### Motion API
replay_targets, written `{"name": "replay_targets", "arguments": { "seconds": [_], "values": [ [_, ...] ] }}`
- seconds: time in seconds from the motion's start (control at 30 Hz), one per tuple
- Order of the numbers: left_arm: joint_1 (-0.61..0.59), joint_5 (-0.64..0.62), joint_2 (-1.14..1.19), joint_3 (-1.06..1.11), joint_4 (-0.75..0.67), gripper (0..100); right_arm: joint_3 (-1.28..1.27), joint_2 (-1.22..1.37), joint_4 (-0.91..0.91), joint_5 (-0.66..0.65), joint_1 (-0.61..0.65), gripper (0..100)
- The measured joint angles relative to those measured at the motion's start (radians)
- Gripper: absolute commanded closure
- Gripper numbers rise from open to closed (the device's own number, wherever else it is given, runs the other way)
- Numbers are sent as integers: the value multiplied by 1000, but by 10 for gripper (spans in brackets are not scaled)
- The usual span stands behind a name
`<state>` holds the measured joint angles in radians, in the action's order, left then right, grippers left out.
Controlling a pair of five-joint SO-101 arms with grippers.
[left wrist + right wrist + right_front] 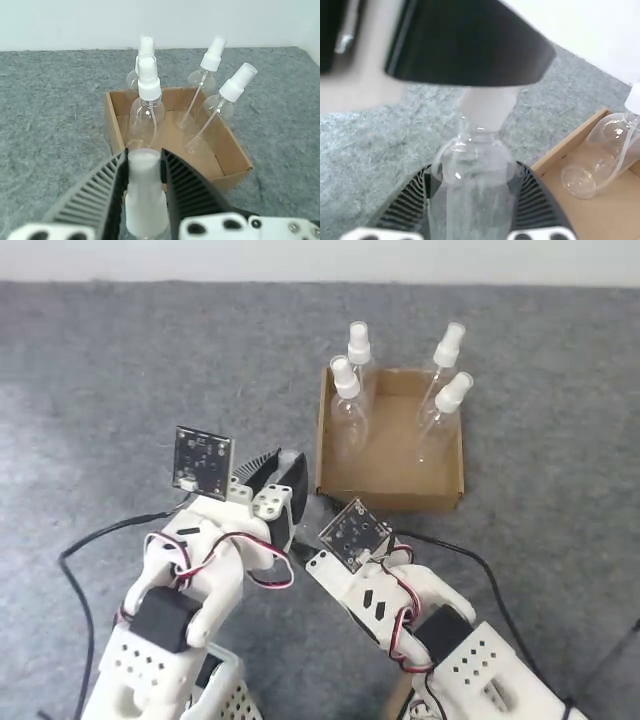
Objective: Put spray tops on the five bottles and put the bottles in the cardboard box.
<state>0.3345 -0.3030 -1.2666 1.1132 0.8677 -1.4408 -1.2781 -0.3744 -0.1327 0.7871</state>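
From above, we see the cardboard box (390, 497) nearer the far edge of the grey tabletop (120, 390), with four bottles (348, 415) standing inside, spray tops on. The left gripper (283, 472) sits just beside the box's near left corner.

At the left wrist, its fingers (100, 192) pinch a white spray top (144, 167).

At the right wrist, the right gripper (476, 187) has its fingers (412, 200) closed around the clear fifth bottle (476, 160), upright outside the box, the spray top at its neck.
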Motion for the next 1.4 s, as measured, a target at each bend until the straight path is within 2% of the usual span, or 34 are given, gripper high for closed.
{"name": "replay_targets", "arguments": {
  "seconds": [0.13, 0.3, 0.6, 0.7, 0.8, 0.97, 1.03, 1.27, 1.4],
  "values": [
    [-2, 0, 0, -3, 2, 973, 0, 0, 0, 0, 0, 993],
    [-3, 0, 0, -3, 2, 849, 0, 0, 0, 0, -2, 993],
    [-2, 5, -6, 14, 71, 840, 5, -5, 21, 0, -12, 993],
    [-5, 9, -78, 11, 103, 840, 5, -5, 21, 0, -14, 993],
    [-5, 71, -178, 11, 106, 831, 5, -5, 21, 0, -14, 993],
    [-5, 115, -331, 17, 147, 716, 5, -5, 21, 0, -14, 993],
    [-9, 117, -362, 17, 163, 704, 5, -5, 21, 0, -14, 993],
    [-212, 118, -393, 20, 163, 709, 58, -5, -51, 0, -107, 993],
    [-241, 118, -393, 69, 149, 745, 140, -5, -78, 0, -198, 993]
  ]
}}
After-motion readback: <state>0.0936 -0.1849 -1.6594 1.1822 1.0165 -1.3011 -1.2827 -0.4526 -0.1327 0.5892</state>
